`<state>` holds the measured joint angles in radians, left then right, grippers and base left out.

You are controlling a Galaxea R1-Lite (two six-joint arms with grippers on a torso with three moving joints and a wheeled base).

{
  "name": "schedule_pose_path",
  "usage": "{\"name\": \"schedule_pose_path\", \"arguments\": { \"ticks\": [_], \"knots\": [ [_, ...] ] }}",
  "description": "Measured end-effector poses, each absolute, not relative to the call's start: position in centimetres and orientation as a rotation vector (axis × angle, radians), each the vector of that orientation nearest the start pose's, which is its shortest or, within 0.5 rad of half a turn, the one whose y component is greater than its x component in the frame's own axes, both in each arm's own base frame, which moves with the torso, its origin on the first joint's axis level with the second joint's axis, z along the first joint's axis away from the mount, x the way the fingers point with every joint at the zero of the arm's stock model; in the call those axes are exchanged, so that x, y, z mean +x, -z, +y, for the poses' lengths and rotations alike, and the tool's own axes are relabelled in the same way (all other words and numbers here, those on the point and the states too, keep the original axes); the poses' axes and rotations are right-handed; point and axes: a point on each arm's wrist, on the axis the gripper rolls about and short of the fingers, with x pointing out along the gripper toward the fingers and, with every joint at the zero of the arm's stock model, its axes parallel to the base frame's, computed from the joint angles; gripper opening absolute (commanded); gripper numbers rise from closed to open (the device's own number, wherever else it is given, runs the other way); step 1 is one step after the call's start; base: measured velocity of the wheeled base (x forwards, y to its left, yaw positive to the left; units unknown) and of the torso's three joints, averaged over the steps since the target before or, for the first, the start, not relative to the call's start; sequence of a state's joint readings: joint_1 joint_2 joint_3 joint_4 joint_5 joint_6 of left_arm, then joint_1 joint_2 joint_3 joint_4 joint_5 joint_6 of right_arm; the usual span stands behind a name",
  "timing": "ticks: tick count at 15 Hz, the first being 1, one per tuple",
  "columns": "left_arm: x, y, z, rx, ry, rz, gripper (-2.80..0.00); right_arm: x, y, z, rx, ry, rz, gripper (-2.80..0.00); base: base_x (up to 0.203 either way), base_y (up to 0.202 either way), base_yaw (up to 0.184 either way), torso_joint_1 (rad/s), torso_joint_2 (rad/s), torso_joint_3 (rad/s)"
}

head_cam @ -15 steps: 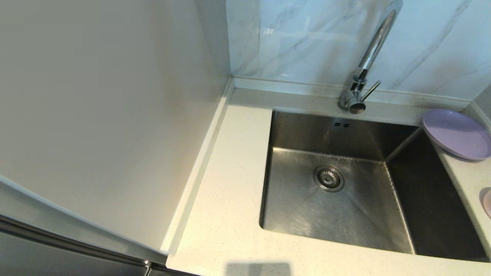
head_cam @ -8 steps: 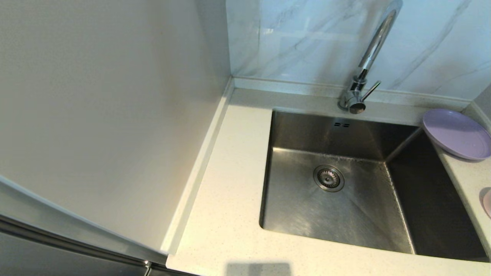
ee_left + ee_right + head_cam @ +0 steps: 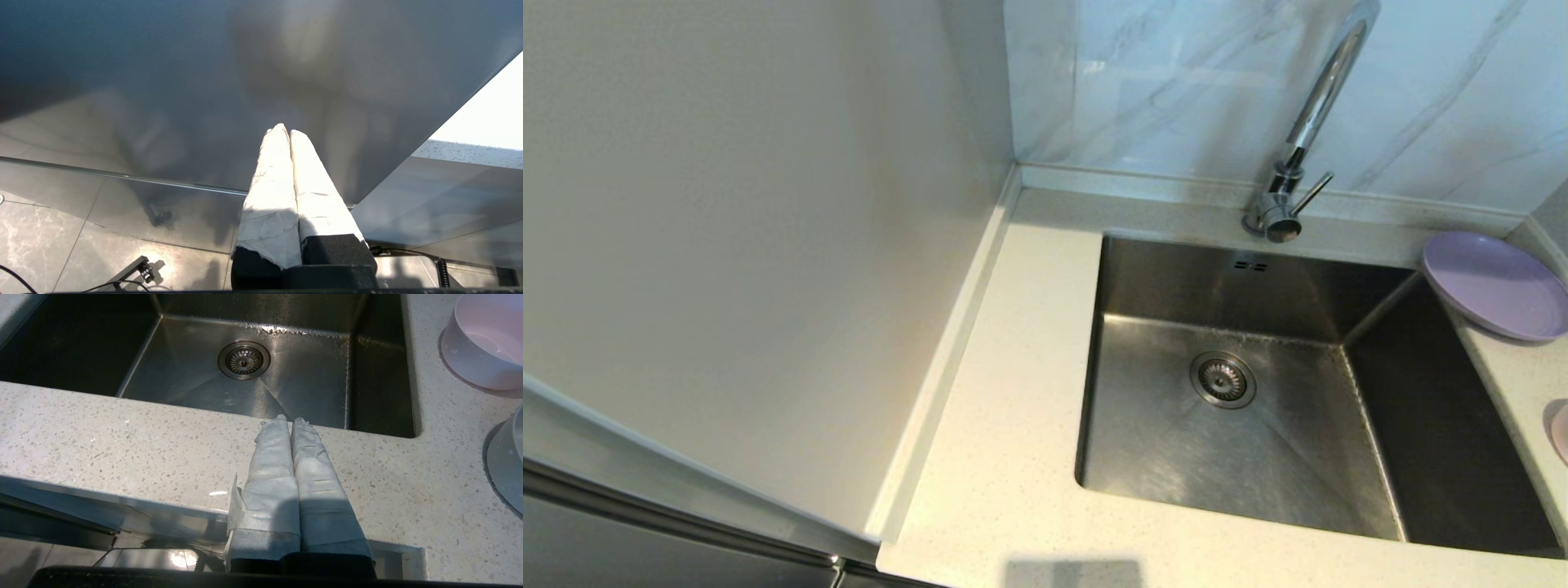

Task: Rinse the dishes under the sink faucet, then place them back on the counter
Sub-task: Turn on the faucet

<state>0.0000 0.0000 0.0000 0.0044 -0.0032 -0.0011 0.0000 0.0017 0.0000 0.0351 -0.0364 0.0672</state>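
Note:
The lavender plate (image 3: 1494, 283) lies on the counter (image 3: 1013, 392) at the sink's far right corner. Only an edge of the pale pink bowl (image 3: 1560, 433) shows in the head view; the right wrist view shows the bowl (image 3: 482, 347) standing on the counter right of the sink (image 3: 286, 355). The chrome faucet (image 3: 1307, 131) rises behind the steel sink (image 3: 1258, 441), its lever (image 3: 1311, 193) pointing right. No water runs. My right gripper (image 3: 291, 418) is shut and empty over the counter's front strip. My left gripper (image 3: 284, 130) is shut and empty, low beside a dark glossy cabinet front.
A plain wall panel (image 3: 752, 245) closes off the left side of the counter; the marble wall (image 3: 1176, 82) stands behind. A grey round dish (image 3: 508, 461) sits on the counter near the pink bowl. The drain strainer (image 3: 1223, 380) lies in the sink's bottom.

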Motion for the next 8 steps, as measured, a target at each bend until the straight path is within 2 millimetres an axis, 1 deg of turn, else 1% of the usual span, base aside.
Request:
{"name": "schedule_pose_path", "arguments": {
  "ticks": [2,6,8],
  "knots": [
    [-2.3,-7.5,0.0,-0.001,0.003,0.005,-2.80,-2.4,-7.6,-0.1,0.068,0.040,0.034,-2.80,0.000,0.000,0.000,0.000,0.00,0.000],
    [-2.3,-7.5,0.0,-0.001,0.003,0.005,-2.80,-3.6,-9.9,-0.1,0.064,0.025,0.035,-2.80,0.000,0.000,0.000,0.000,0.00,0.000],
    [-2.3,-7.5,0.0,-0.001,0.003,0.005,-2.80,-4.0,-11.5,0.0,0.065,0.017,0.003,-2.80,0.000,0.000,0.000,0.000,0.00,0.000]
  ]
}}
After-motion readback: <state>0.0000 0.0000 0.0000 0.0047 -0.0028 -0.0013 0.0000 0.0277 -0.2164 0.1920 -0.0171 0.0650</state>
